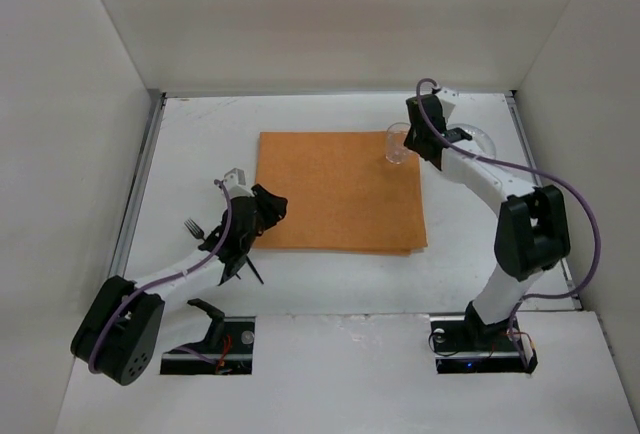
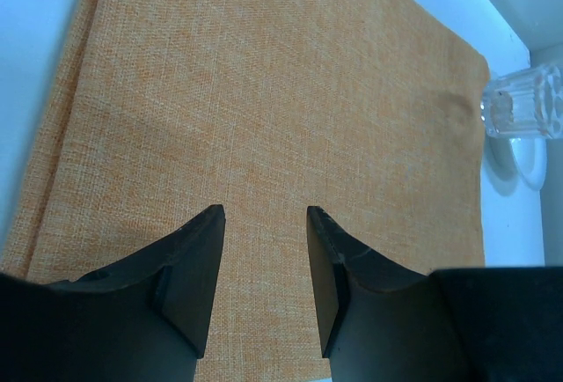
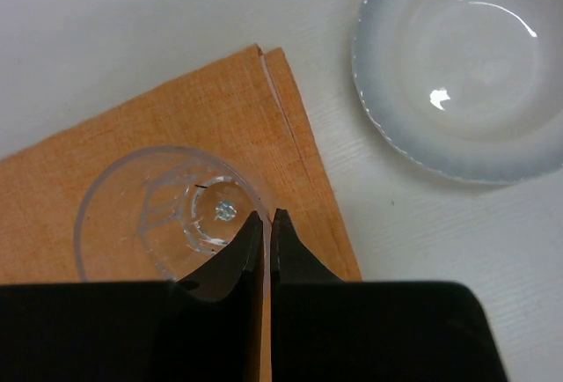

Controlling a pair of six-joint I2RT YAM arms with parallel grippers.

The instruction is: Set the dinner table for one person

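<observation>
Now, right gripper [image 3: 266, 216]: pinched shut on the rim of the glass [image 3: 141, 210], far corner of the placemat [image 1: 335, 189].
Left gripper [image 2: 264, 215]: open, empty, at the placemat's left edge.
Dinner table [image 1: 330, 284]: under both jaws, open room by the arms.

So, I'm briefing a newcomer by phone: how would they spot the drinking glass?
Find the orange placemat on the white table. At its far right corner stands the glass, beside a shallow white bowl; only the glass is clear, tall and faceted.
</observation>
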